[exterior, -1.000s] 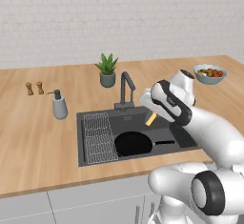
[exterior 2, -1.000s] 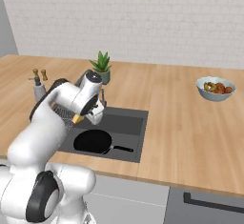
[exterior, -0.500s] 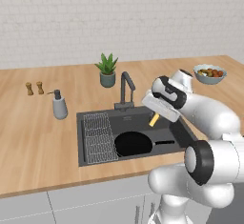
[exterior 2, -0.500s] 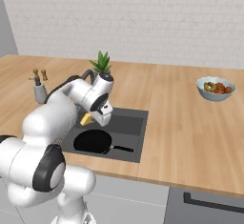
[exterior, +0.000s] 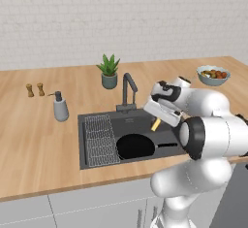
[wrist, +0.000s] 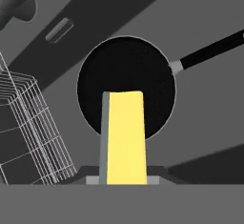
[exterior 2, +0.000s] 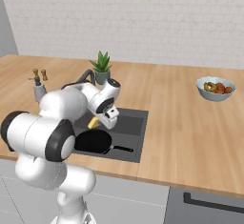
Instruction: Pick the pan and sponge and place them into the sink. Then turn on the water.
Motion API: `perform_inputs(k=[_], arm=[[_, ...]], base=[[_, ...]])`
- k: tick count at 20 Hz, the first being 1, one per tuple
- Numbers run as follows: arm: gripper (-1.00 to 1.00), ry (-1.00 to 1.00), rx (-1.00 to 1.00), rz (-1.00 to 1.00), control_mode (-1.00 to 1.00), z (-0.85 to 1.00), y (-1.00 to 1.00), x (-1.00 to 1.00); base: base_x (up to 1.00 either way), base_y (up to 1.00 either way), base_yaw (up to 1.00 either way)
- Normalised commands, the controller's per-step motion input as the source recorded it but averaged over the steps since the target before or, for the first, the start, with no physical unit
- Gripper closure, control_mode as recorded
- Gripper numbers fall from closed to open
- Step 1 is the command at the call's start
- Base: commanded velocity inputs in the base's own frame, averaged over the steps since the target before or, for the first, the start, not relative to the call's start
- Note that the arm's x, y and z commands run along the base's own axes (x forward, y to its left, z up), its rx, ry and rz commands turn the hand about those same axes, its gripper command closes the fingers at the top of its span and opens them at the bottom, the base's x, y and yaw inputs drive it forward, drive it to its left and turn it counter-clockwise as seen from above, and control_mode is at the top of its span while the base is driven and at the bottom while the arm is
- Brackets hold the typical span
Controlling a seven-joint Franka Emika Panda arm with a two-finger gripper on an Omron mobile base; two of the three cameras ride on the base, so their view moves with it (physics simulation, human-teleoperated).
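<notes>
- The end effector was closed narrowly on the sponge and hung over the sink, above the pan.
- The pan lay flat on the sink floor, beside the wire rack, its handle pointing away from the rack.
- If released here, the sponge would probably land in the pan, which is acceptable.
- The bigger risk was the faucet close behind the arm: a careless swing toward it could knock the lever wrongly.
</notes>
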Motion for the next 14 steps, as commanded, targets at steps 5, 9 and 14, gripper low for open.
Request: perform_inputs(k=[5, 9, 14], arm=[[1.00, 0.00, 0.00, 0.04, -1.00, -0.49, 0.00, 0.35], [1.00, 0.00, 0.00, 0.13, -1.00, -0.35, 0.00, 0.04], [1.00, 0.00, 0.00, 0.22, -1.00, -0.28, 0.00, 0.24]], base=[[0.00, 0.00, 0.00], [0.00, 0.00, 0.00], [0.00, 0.00, 0.00]])
